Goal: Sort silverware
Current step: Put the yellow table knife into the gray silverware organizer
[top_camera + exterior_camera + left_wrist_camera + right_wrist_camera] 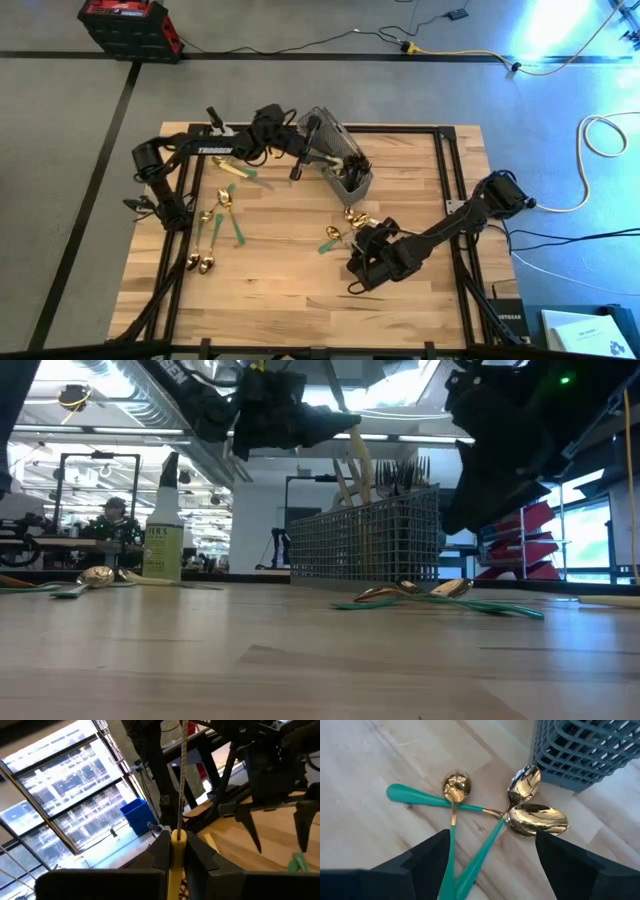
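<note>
A cream-handled utensil (178,851) is clamped in the left gripper (297,172) over the caddy (340,160). The right gripper (492,852) is spread above crossed green-handled spoons (470,812) — two could be pinched together, since they overlap.

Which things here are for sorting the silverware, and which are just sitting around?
For the job:
- green-handled spoons
- gold spoons
- cream-handled piece in the left gripper
- wire caddy

Just sitting around:
- spray bottle
- red toolbox
</note>
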Motion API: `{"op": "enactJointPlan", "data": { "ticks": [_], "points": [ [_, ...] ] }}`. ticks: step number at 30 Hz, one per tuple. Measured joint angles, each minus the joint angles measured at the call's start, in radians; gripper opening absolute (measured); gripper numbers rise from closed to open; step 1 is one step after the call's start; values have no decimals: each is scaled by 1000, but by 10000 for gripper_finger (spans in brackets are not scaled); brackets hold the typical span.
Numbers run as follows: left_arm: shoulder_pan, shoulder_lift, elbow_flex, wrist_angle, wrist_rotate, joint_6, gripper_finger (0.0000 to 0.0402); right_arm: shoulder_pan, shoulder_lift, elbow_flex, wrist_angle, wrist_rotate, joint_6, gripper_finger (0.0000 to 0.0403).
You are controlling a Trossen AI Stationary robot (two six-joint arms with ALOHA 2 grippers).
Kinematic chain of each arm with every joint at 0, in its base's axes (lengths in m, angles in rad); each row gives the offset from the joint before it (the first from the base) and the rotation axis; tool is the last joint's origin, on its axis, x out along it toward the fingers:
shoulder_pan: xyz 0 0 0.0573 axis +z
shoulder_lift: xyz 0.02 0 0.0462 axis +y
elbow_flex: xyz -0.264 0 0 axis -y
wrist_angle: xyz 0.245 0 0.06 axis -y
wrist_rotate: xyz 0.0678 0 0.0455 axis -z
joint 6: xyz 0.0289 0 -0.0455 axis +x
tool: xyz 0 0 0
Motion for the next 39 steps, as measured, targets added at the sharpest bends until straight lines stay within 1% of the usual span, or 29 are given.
{"op": "enactJointPlan", "data": {
  "ticks": [2, 6, 10, 21, 23, 26, 35, 39],
  "points": [
    [2, 12, 4, 3, 4, 10, 12, 14, 0, 0, -1, 19, 0, 275],
    [2, 43, 4, -2, -6, 21, 12, 32, 0, 0, -3, 23, 24, 275],
    [2, 61, 4, -1, -52, 46, 12, 45, 0, 0, -2, 31, 29, 275],
    [-4, 132, 3, -7, -49, 61, 12, 43, 0, 0, -30, 50, 29, 275],
    [-4, 135, 3, 0, -75, 64, 24, 43, 0, 0, -29, 52, 29, 275],
    [-4, 135, 3, -2, -122, 66, 54, 43, 0, 0, -43, 53, 29, 275],
    [-5, 137, 3, 29, -121, 68, 124, 43, 0, 0, -178, 47, 71, 275],
    [-5, 134, 3, 124, -115, -19, 151, 43, 0, 0, -248, 39, 73, 275]
  ]
}}
